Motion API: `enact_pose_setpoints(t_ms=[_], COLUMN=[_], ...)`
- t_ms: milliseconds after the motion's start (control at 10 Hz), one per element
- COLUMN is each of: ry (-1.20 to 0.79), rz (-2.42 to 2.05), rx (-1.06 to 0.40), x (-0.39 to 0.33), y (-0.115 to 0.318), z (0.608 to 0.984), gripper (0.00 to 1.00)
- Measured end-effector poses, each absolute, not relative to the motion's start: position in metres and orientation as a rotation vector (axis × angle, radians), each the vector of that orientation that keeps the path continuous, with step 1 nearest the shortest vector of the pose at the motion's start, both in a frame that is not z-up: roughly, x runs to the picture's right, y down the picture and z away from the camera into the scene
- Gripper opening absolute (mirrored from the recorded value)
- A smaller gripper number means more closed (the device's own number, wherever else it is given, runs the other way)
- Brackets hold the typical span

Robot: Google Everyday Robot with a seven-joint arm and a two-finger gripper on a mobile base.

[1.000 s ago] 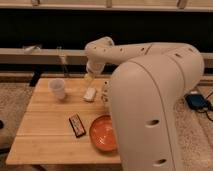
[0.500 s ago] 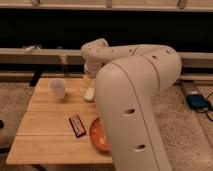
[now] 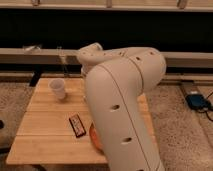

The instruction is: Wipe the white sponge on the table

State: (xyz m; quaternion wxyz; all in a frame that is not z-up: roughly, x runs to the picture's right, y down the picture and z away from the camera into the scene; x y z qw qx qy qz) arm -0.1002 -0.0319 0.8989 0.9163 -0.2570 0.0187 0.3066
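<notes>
Frame centre filled by glossy white rounded plastic robot arm (image 3: 125,100): bulky link rises from bottom edge, bends left at top. At upper left, smaller rounded joint (image 3: 91,54), turned downward. Below it, two-finger gripper hidden behind bulky link; jaws spread wide.

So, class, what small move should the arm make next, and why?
Probably lower the claw toward the table, just right of the cup. The arm hides both the claw and the sponge in this view. Its wrist end reaches down behind its own bulk there, so no grasp shows yet.
</notes>
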Motion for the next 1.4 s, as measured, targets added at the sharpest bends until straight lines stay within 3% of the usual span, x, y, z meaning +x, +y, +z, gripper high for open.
enact_pose_setpoints(t_ms=[1400], ry=[0.114], rz=[0.665], rx=[-0.59], x=[-0.107], y=[0.002], z=[0.968], gripper=[0.8])
